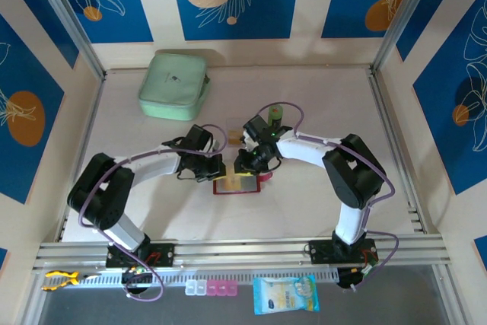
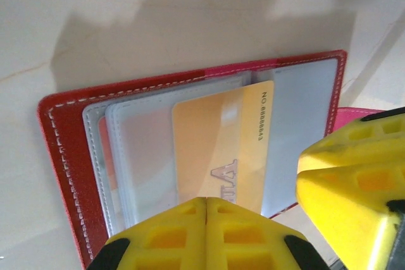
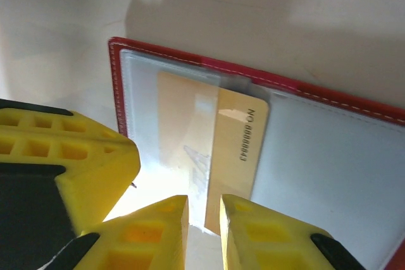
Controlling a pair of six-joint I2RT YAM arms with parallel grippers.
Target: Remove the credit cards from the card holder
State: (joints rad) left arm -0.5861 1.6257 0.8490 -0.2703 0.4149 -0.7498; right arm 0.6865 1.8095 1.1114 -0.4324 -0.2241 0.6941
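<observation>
Card holder (image 1: 237, 186) lies open on bench (image 1: 304, 211), yellow credit card (image 3: 237, 143) half out of its sleeve. Left gripper (image 2: 205, 235) jaws together at holder's edge. Right gripper (image 3: 204, 226) jaws narrowly apart over card's end.

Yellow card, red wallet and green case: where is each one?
yellow card (image 2: 221, 143), left wrist view, middle of its face.
red wallet (image 2: 63, 156), left wrist view, stitched left border.
green case (image 1: 175, 85), top external view, middle of its lid.

Note: you have the right fingers (image 2: 354, 175) crowding just beside the left gripper (image 2: 206, 203). Ahead of both fingertips, beyond the card holder (image 2: 63, 156), open table (image 2: 126, 4) is passable.
</observation>
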